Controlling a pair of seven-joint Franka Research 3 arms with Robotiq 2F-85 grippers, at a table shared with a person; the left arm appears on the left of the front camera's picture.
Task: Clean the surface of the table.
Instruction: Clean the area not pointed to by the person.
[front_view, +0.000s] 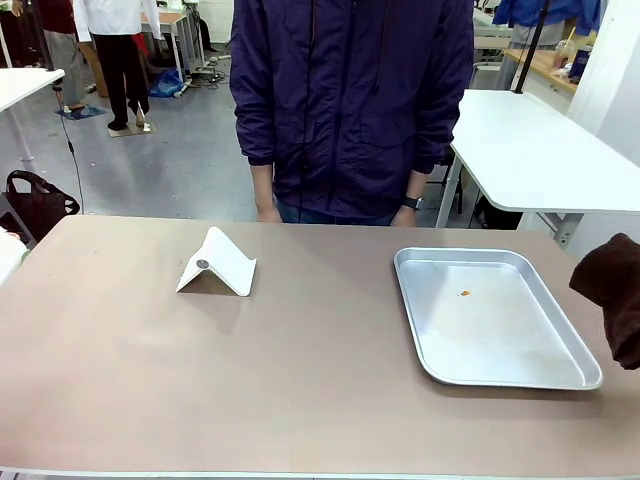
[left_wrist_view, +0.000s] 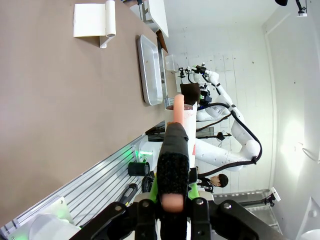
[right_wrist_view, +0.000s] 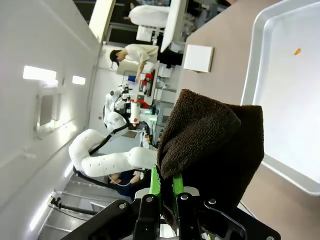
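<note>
Taupe desk (front_view: 300, 400) spans the lower frame: smooth, with wide bare room centre and left and a pale near edge. White stand (front_view: 217, 262) upper left, silver tray (front_view: 500, 340) right. At the desk's right edge, the right gripper (right_wrist_view: 166, 184) has its jaws clamped on a brown cloth (front_view: 612, 295). The left gripper (left_wrist_view: 172, 200) has its jaws pinching a pink-tipped black tool (left_wrist_view: 173, 160), with the desk at upper left.

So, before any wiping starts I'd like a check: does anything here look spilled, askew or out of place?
Only one thing: a tiny orange crumb sits inside the silver tray, at the right of the table, stray on otherwise bare metal. The brown cloth in the right gripper hangs clear of it.
</note>
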